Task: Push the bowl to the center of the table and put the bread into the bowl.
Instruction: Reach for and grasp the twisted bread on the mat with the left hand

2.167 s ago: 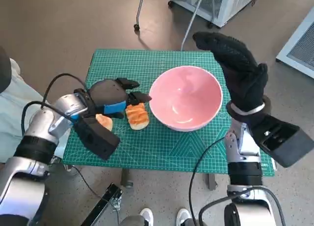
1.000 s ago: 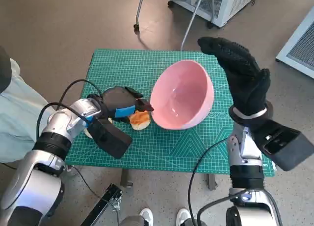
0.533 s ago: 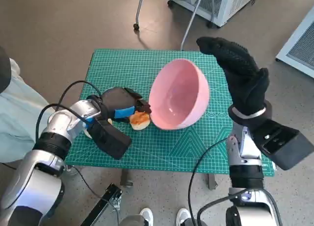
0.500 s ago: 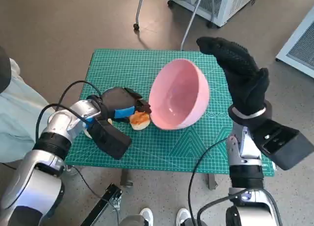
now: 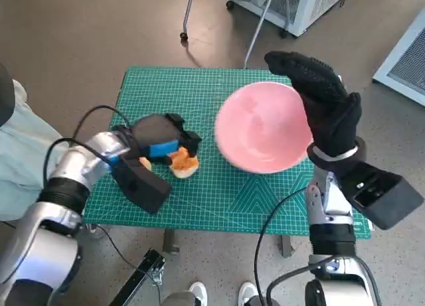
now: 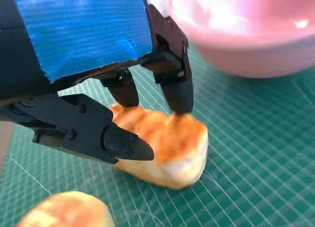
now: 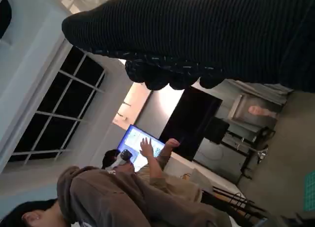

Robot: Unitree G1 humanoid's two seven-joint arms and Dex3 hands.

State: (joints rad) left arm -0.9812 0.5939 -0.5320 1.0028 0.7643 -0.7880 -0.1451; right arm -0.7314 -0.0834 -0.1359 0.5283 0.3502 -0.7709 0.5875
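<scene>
The pink bowl is motion-blurred on the right half of the green mat; its wall also shows in the left wrist view. My gloved right hand is held up high above the table, clear of the bowl, holding nothing. A toasted bread piece lies on the mat left of the bowl. My left hand closes over it. In the left wrist view the fingertips press on the bread from above, with the thumb along its side. A second bread piece lies just left of the first.
A person's pale trouser leg is at the table's left, and shoes show below the front edge. A white cabinet and a chair leg stand beyond the far edge. The right wrist view shows a seated person.
The bowl, tipped up on its side against the bread half a second ago, has dropped back and slid right. My left hand has come down slightly over the bread.
</scene>
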